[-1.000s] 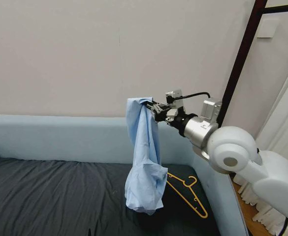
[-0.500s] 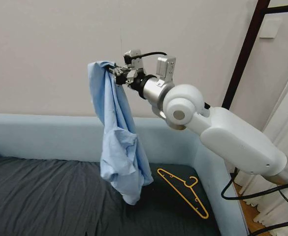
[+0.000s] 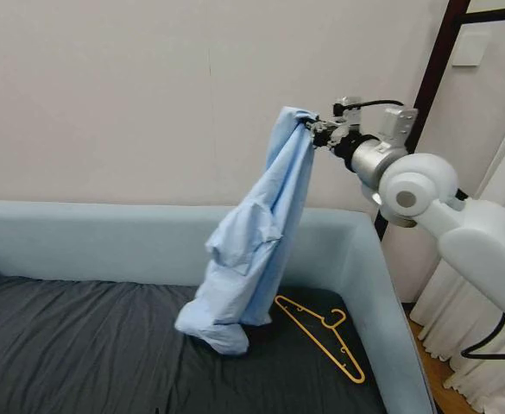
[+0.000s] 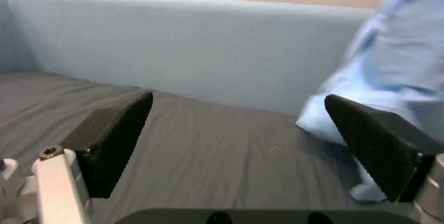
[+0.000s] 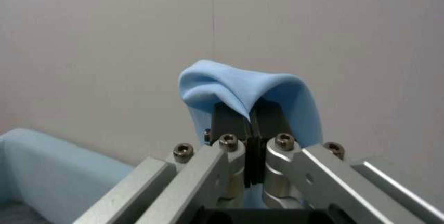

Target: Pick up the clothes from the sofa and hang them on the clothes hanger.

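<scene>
Gripping a light blue cloth shirt (image 3: 261, 233) by a bunched fold at its top, the right end effector (image 3: 317, 131) is raised high in front of the pale wall (image 3: 105, 86), with its silver-and-white arm reaching in from the right side of the head view. In the right wrist view the two dark fingers (image 5: 229, 122) of this end effector (image 5: 250, 117) are pressed together, and the blue fabric (image 5: 239, 86) is pinched between them and humps up over their tips.

From that hold the shirt hangs down and slants toward the robot's left, passing in front of the backrest of the pale blue upholstered sofa (image 3: 79, 241). Its crumpled lower end lies over the sofa's dark grey seat cushion (image 3: 79, 354). Whether that lower end touches the cushion or hangs just clear of it cannot be told.

A thin yellow wire clothes hanger (image 3: 321, 332) lies flat on the seat cushion near the sofa's right armrest. It is just beside the shirt's lower end, on the robot's right of it.

The left end effector (image 4: 239, 125) sits low over the dark cushion (image 4: 208, 151), facing the sofa's backrest (image 4: 194, 52). Its two black ribbed fingers (image 4: 118, 135) are spread wide apart with nothing between them. The blue shirt (image 4: 388, 78) hangs beyond one of these fingers, apart from it.

A dark upright pole (image 3: 429, 78) stands against the wall at the right of the head view, behind the right arm. White curtain folds (image 3: 498, 198) hang beside it.
</scene>
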### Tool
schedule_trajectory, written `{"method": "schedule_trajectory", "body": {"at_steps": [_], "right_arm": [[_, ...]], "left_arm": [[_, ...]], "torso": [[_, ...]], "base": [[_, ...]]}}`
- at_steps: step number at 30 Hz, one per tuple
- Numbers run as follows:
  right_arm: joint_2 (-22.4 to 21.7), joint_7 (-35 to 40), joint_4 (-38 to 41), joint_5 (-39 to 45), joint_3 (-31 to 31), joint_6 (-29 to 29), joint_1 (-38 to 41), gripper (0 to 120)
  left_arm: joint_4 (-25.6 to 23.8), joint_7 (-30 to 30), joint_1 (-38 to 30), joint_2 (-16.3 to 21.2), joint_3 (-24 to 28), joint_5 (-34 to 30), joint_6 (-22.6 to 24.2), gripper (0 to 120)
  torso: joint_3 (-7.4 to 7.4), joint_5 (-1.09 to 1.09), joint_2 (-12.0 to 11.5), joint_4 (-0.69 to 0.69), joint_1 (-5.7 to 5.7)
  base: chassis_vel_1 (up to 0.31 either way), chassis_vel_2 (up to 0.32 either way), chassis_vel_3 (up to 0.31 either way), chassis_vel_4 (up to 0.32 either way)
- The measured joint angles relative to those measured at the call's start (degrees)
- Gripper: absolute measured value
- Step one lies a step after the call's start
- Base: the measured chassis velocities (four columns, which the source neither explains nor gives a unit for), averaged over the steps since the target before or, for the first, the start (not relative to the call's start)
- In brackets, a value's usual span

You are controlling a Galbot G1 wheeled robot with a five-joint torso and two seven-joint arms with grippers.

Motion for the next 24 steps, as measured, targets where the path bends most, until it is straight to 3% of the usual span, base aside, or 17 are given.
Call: {"method": "schedule_trajectory", "body": {"at_steps": [5,7,9,11,15,17,18,20,21,24], "right_arm": [[-1.2,0.3,2.5,0.0,0.6,-0.2,-1.7,0],[-2.3,0.0,6.4,-4.5,3.5,-0.2,-9.3,0],[-0.6,-1.1,7.6,-13.2,7.9,0.5,-24.3,0],[0.1,-1.4,7.6,-14.7,8.1,0.6,-27.5,0],[7.6,-2.5,4.2,-24.4,5.8,1.5,-39.9,0],[8.5,-2.5,3.6,-25.2,5.4,1.6,-40.3,0],[11.8,-2.5,1.0,-27.7,2.7,2.1,-41.4,0],[16.5,-2.3,-3.7,-31.4,-1.7,2.9,-41.3,0],[16.5,-2.3,-3.7,-31.4,-1.7,2.9,-41.3,0],[23.1,-0.6,-9.6,-34.6,-8.2,3.2,-39.0,0]], "left_arm": [[0.1,0.0,-0.1,0.2,0.0,-0.1,0.0,98],[0.2,0.0,-0.2,0.4,-0.1,-0.4,-0.1,98],[0.6,0.0,0.1,0.6,-0.4,-0.8,-0.4,98],[0.7,0.0,0.2,0.6,-0.5,-0.8,-0.5,98],[1.3,-0.1,0.3,0.2,-0.9,-0.8,-0.8,98],[1.3,-0.1,0.3,0.1,-0.9,-0.8,-0.8,98],[1.4,0.0,0.3,-0.2,-0.9,-0.8,-0.8,98],[1.5,-0.1,0.3,-0.6,-0.9,-0.8,-0.8,98],[1.5,-0.1,0.3,-0.6,-0.9,-0.8,-0.8,98],[1.4,-0.2,0.6,-1.2,-1.3,-0.8,-0.8,98]], "torso": [[0.0,0.0,0.0,-0.01,0.0],[0.0,-0.03,0.0,0.02,-0.01],[0.0,0.0,0.0,-0.01,-0.01],[0.01,0.02,0.0,-0.02,0.0],[0.0,-0.01,0.0,-0.01,-0.01],[0.01,0.0,0.0,0.0,-0.01],[0.01,0.01,0.0,0.05,-0.01],[0.0,-0.05,0.0,-0.01,-0.01],[0.0,-0.05,0.0,-0.01,-0.01],[0.01,-0.03,0.0,0.02,0.0]], "base": [[0.0,0.0,0.0,0.0],[0.0,0.0,0.0,0.0],[0.0,0.0,0.0,0.0],[0.0,0.0,0.0,0.0],[0.0,0.0,0.0,0.0],[0.0,0.0,0.0,0.0],[0.0,0.0,0.0,0.0],[0.0,0.0,0.0,0.0],[0.0,0.0,0.0,0.0],[0.0,0.0,0.0,0.0]]}}
